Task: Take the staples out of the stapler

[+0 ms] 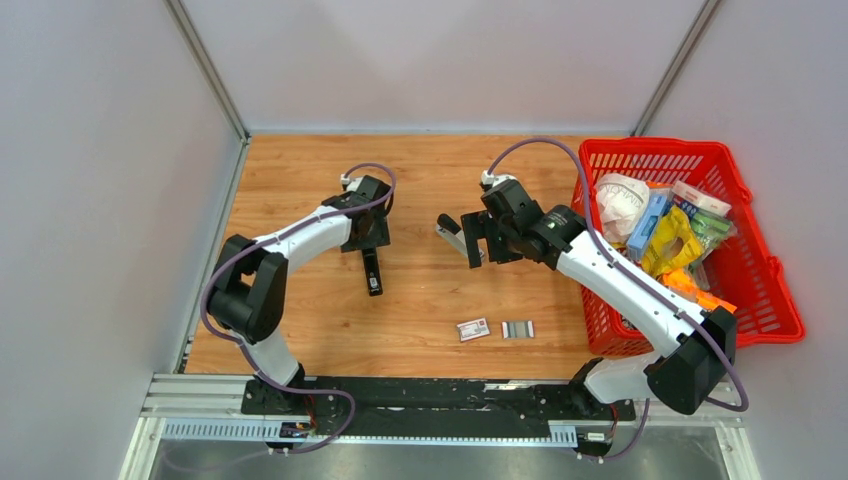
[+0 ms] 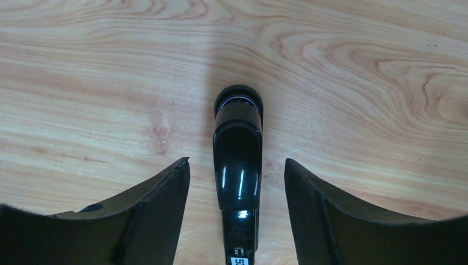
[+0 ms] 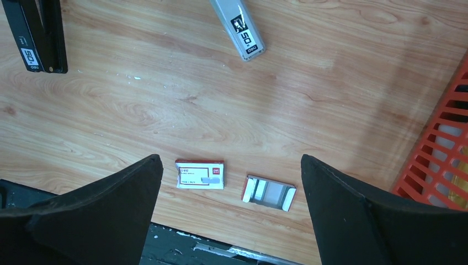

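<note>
A black stapler [image 1: 372, 270] lies on the wooden table, its length pointing toward the near edge. My left gripper [image 1: 366, 238] hangs over its far end. In the left wrist view the glossy stapler [image 2: 237, 138] runs between the fingers of the left gripper [image 2: 237, 165], which is open, with bare wood showing on both sides. A second, silver-grey stapler [image 1: 455, 235] lies just left of my right gripper [image 1: 478, 240]. The right gripper [image 3: 230, 160] is open above the table with nothing in it. A short silvery-grey strip of staples [image 3: 269, 192] sits in a small open tray.
A white-and-red printed box [image 3: 200, 174] lies left of the staple tray, near the table's front edge. A red basket [image 1: 760, 270] full of packets stands at the right. Grey walls close the table in at the left, back and right.
</note>
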Controlling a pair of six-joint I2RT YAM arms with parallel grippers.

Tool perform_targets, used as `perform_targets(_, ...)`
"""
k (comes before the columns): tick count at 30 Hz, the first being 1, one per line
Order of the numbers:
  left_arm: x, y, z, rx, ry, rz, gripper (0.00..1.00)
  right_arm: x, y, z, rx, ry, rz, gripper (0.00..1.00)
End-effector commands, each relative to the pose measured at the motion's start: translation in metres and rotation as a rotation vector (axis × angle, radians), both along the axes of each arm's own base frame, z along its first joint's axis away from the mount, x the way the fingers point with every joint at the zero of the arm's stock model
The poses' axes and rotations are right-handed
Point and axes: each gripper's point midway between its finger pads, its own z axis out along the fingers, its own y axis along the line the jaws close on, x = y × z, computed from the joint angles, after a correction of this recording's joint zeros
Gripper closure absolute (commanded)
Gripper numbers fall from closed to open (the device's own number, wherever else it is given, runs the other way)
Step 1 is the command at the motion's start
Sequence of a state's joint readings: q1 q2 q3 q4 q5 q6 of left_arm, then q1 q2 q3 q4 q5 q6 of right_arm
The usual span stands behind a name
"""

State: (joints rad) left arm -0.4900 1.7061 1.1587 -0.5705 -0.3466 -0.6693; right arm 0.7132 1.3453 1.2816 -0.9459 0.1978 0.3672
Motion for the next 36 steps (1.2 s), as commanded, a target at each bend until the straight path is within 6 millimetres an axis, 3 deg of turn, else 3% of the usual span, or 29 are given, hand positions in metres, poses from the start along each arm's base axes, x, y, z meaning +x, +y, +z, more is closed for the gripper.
perform_targets(1, 0.009, -0.01, 0.002, -0.048, -0.023, 0.0, 0.3, 0.003, 0.008, 0.008, 0.038, -0.028, 0.015, 0.0)
perform_targets(16, 0.005, -0.009, -0.011, -0.054, -0.005, -0.007, 0.62, 0.003, 0.009, 0.006, 0.035, -0.018, 0.017, 0.0)
perform_targets(18, 0.003, -0.01, -0.013, -0.056, -0.001, -0.025, 0.75, 0.003, 0.009, 0.005, 0.032, -0.015, 0.016, 0.0)
perform_targets(19, 0.002, -0.01, -0.014, -0.055, 0.006, -0.031, 0.97, 0.002, 0.009, 0.005, 0.032, -0.015, 0.017, 0.0)
perform_targets(20, 0.0, -0.01, -0.015, -0.055, 0.011, -0.039, 1.0, 0.003, 0.009, 0.006, 0.035, -0.015, 0.016, 0.0)
perform_targets(24, -0.004, -0.017, -0.015, -0.085, 0.011, -0.111, 1.0, 0.004, 0.008, 0.008, 0.031, -0.022, 0.01, 0.0)
perform_targets(31, -0.011, -0.043, 0.015, -0.189, -0.047, -0.351, 1.0, 0.003, 0.003, 0.01, 0.017, -0.027, -0.002, 0.0)
perform_targets(36, -0.029, -0.063, 0.038, -0.275, -0.069, -0.566, 1.0, 0.002, 0.001, 0.013, 0.02, -0.031, -0.004, 0.0)
